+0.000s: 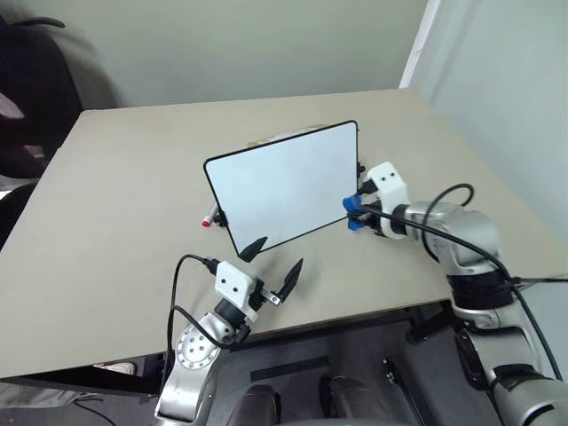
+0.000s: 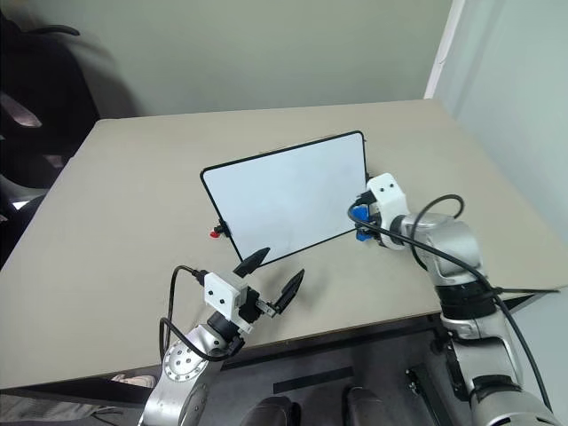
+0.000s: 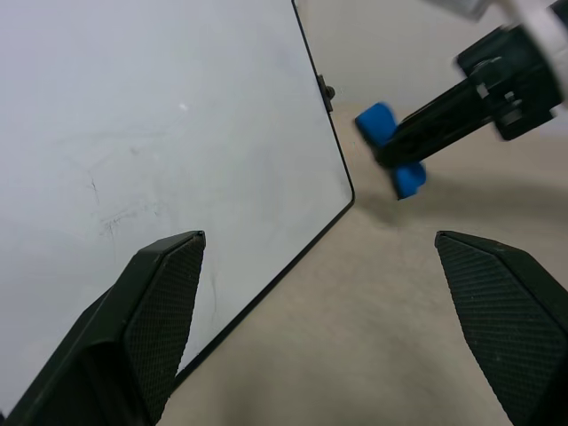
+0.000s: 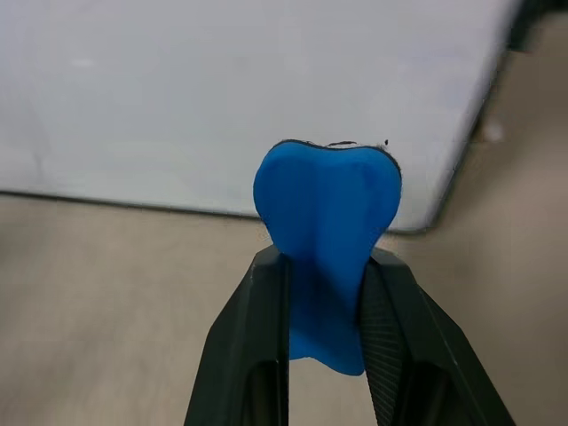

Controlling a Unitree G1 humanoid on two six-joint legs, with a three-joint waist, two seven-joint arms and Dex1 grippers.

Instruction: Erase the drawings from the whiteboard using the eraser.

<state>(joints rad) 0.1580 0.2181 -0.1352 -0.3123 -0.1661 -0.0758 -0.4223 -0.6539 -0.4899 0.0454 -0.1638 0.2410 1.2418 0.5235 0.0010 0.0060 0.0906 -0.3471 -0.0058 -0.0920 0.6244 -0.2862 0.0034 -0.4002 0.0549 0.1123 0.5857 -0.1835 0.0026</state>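
Observation:
The whiteboard [image 1: 284, 186], white with a thin black frame, stands tilted in the middle of the tan table. The drawings are out of view; the board's face looks white, with faint grey streaks [image 3: 115, 217]. Just off the board's near right corner, my right gripper [image 1: 355, 213] is shut on the blue eraser [image 4: 327, 222], which sticks out past the fingertips. The eraser [image 3: 390, 146] hangs a little above the table, apart from the board's edge. My left gripper [image 1: 277, 257] is open and holds nothing, in front of the board's near edge.
A marker with a red cap [image 1: 209, 217] lies behind the board's left edge. The table's front edge [image 1: 355, 315] runs close below my grippers. A dark chair [image 1: 31, 98] stands at the back left, and a wall [image 1: 497, 80] is on the right.

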